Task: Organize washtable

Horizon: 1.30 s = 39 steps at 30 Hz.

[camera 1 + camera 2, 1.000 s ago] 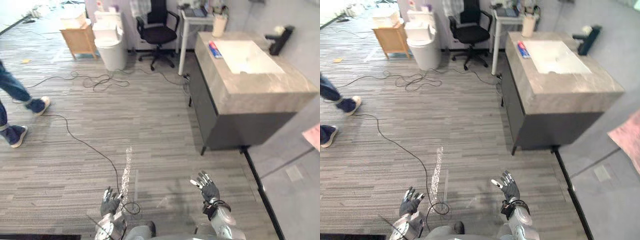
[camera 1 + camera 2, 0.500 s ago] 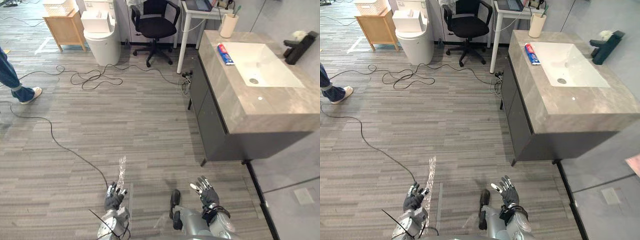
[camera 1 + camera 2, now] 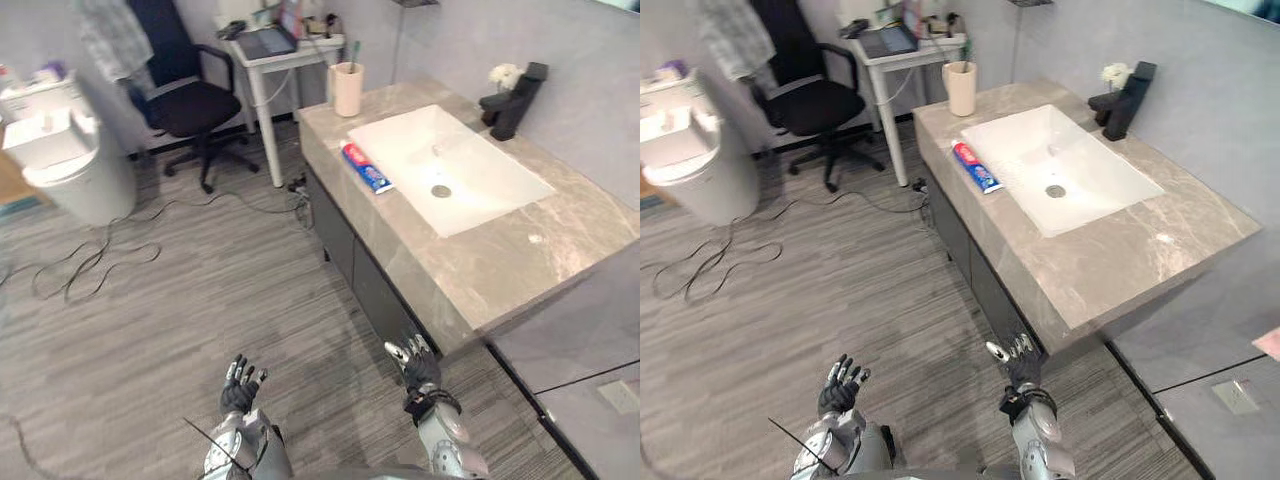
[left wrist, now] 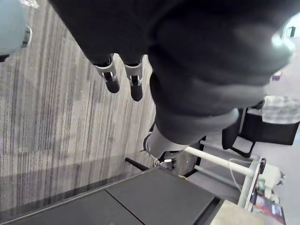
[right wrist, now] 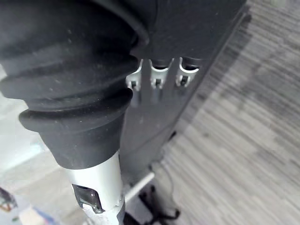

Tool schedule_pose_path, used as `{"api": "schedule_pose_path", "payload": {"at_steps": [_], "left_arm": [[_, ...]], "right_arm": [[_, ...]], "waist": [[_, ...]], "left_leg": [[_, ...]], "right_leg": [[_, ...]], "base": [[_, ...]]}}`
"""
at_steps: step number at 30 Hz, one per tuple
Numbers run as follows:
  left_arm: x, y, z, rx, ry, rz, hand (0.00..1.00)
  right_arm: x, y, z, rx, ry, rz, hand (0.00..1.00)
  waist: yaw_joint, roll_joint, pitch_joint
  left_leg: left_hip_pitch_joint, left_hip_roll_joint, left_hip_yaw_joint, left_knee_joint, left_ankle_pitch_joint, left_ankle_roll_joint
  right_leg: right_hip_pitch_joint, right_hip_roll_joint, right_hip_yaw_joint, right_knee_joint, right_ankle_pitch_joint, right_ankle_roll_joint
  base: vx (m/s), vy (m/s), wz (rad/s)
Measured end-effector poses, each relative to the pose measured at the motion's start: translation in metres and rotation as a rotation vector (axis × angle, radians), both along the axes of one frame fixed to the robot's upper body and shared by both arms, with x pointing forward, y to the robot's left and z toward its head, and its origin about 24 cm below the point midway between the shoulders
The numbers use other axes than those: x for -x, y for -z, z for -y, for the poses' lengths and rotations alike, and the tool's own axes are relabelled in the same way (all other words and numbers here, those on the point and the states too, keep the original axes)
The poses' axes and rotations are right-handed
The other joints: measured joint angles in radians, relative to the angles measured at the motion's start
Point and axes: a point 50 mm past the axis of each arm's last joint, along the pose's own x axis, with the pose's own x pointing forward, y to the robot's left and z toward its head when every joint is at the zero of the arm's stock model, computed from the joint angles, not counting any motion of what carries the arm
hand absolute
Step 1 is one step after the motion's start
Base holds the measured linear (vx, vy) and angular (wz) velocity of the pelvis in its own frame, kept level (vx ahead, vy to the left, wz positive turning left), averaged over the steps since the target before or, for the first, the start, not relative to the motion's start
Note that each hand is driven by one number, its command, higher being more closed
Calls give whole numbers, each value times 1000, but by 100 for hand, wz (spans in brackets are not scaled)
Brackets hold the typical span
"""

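Indoor test lab or office with a mock bathroom: stone vanity [image 3: 500,268] and white basin [image 3: 475,180] at right; office chair [image 3: 198,105], small desk [image 3: 262,46] upper left; loose cables [image 3: 80,266] at left on floor [image 3: 220,300].

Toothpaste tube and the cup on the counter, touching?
Apart. The left eye view shows a strip of bare countertop between the toothpaste tube and the cup.
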Motion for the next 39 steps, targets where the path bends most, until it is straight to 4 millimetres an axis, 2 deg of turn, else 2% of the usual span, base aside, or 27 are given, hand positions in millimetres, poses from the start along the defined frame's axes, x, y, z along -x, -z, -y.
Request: {"api": "schedule_pose_path", "payload": {"at_steps": [1, 2, 3, 4, 5, 6, 7, 9, 10, 11, 13, 14, 15, 17, 19, 20, 21, 22, 23, 24, 27, 29, 30, 31, 33, 35, 39], "left_arm": [[0, 0, 1, -4, 10, 1, 0], [-2, -1, 2, -16, 29, 4, 0], [-3, -3, -2, -32, 35, 13, 0], [-1, -6, -7, -47, 49, 29, 0], [-4, -10, -9, -58, 66, 46, 0], [-5, -11, -9, -61, 72, 51, 0], [-13, -17, -4, -69, 142, 92, 0], [-21, -21, 7, -62, 207, 121, 0], [-25, -23, 11, -61, 232, 134, 0], [-25, -24, 18, -67, 273, 143, 0], [-27, -26, 16, -91, 282, 151, 0], [-26, -27, 15, -111, 287, 155, 0], [-25, -27, 16, -117, 291, 154, 0], [-22, -25, 17, -113, 296, 143, 0], [-15, -21, 20, -103, 308, 122, 0], [-9, -18, 26, -81, 332, 109, 0], [-8, -17, 29, -71, 340, 104, 0], [-8, -17, 33, -57, 347, 109, 0], [-12, -16, 40, -33, 354, 112, 0], [-13, -18, 49, -7, 354, 124, 0], [-12, -18, 58, 19, 347, 125, 0], [-12, -19, 62, 26, 357, 132, 0], [-13, -21, 62, 26, 360, 140, 0], [-14, -22, 59, 19, 354, 146, 0], [-17, -28, 58, 21, 335, 172, 0], [-15, -28, 61, 34, 327, 172, 0], [-15, -27, 57, 35, 297, 165, 0]], "right_arm": [[0, 0, 0, 5, -3, 1, 0], [-2, 1, -1, 9, -12, -6, 0], [-3, 4, -9, -2, -30, -24, 0], [-1, 6, -18, -21, -70, -30, 0], [0, 7, -22, -28, -81, -32, 0], [0, 7, -22, -28, -83, -31, 0], [-1, 6, -19, -7, -91, -25, 0], [-5, 3, -17, 6, -91, -9, 0], [-4, 4, -14, 10, -86, -13, 0], [1, 6, -14, 1, -83, -25, 0], [7, 7, -19, -20, -92, -32, 0], [12, 9, -24, -33, -113, -41, 0], [13, 9, -26, -39, -121, -41, 0], [17, 10, -28, -44, -144, -45, 0], [19, 9, -27, -40, -153, -39, 0], [22, 4, -25, -37, -155, -15, 0], [21, 3, -24, -36, -158, -5, 0], [18, 2, -23, -37, -154, 2, 0], [16, 1, -22, -39, -150, 3, 0], [11, -2, -17, -28, -142, 25, 0], [6, -7, -18, -31, -136, 48, 0], [5, -17, -21, -43, -142, 96, 0], [4, -22, -24, -48, -152, 121, 0], [1, -28, -27, -55, -155, 150, 0], [-1, -33, -28, -55, -145, 165, 0], [-2, -34, -26, -47, -140, 170, 0], [-10, -25, -20, -8, -153, 137, 0]], "waist": [[-2, 11, -5], [-1, 4, -10], [12, -28, -16], [22, -40, -24], [12, -63, -41], [9, -66, -44], [6, -87, -66], [-9, -75, -76], [-16, -68, -77], [-35, -28, -71], [-36, -16, -66], [-35, -14, -65], [-35, -13, -65], [-35, -9, -57], [-39, -8, -47], [-36, -14, -48], [-37, -20, -46], [-37, -38, -46], [-40, -42, -33], [-36, -12, -28], [-32, 4, -29], [-17, 4, -30], [-4, 9, -29], [1, 2, -26], [7, -12, -24], [27, -18, -28], [24, -24, -43]], "left_leg": [[11, 8, -33, -12, -1, 2], [-2, -8, -18, 49, 87, -50], [-17, -36, -2, 142, 93, -57], [-35, -61, 0, 254, 88, -53], [-59, -86, 32, 358, 21, -13], [-61, -90, 41, 370, 11, -10], [-57, -116, 117, 410, -45, 32], [-27, -144, 173, 386, -63, 73], [11, -158, 202, 352, -60, 100], [79, -169, 228, 291, -53, 142], [163, -189, 252, 213, -39, 168], [239, -211, 267, 136, -25, 190], [262, -219, 268, 113, -20, 198], [321, -229, 267, 48, -11, 213], [352, -229, 255, 29, -11, 213], [374, -242, 246, 7, -11, 213], [380, -252, 240, 3, -11, 213], [382, -276, 228, 2, -11, 212], [395, -283, 206, -1, -17, 204], [389, -267, 194, -4, -19, 198], [416, -243, 203, -43, -14, 185], [439, -214, 238, -30, -46, 152], [438, -196, 258, 6, -73, 133], [387, -171, 274, 163, -107, 95], [250, -125, 308, 480, -107, 94], [189, -69, 320, 594, -125, 124], [167, -32, 174, 419, -127, 128]], "right_leg": [[-6, -8, 19, 16, -20, 18], [-3, -39, 48, 35, -49, 39], [-13, -66, 86, 55, -49, 42], [-25, -96, 120, 66, -14, 60], [-24, -134, 132, 61, 32, 73], [-26, -140, 134, 64, 39, 76], [-85, -177, 166, 130, 114, 70], [-193, -189, 168, 279, 272, 6], [-242, -189, 168, 345, 396, -15], [-295, -173, 157, 457, 473, -39], [-353, -161, 84, 588, 427, -59], [-395, -151, -4, 670, 348, -58], [-409, -137, -32, 685, 310, -54], [-456, -30, -126, 678, 168, -47], [-459, 51, -176, 604, 101, -27], [-448, 105, -194, 434, 90, -11], [-429, 113, -194, 337, 107, 1], [-403, 105, -186, 191, 170, 8], [-372, 98, -206, 128, 216, -47], [-346, 109, -227, 65, 241, -64], [-315, 134, -226, 13, 254, -71], [-295, 154, -235, -3, 228, -87], [-279, 157, -255, -3, 223, -90], [-265, 163, -255, -3, 213, -106], [-248, 160, -230, -1, 199, -112], [-231, 154, -189, 3, 186, -115], [-240, 113, -68, 31, 160, -82]], "base": [[435, 560, -78], [398, 571, -93], [389, 581, -136], [391, 599, -134], [316, 494, -92], [431, 701, -73], [383, 654, -71], [284, 493, -61], [225, 413, -35], [221, 413, -30], [220, 427, -20], [182, 326, -15], [184, 231, -5], [195, 137, 5], [193, 20, 22], [185, -44, 34], [195, -56, 38], [166, -57, 41], [203, -33, 46], [187, -22, 32], [98, -24, -5], [65, -52, -41], [128, -51, -57], [117, -44, -40], [112, -52, -36], [183, -1, -62], [284, 156, -81]]}}
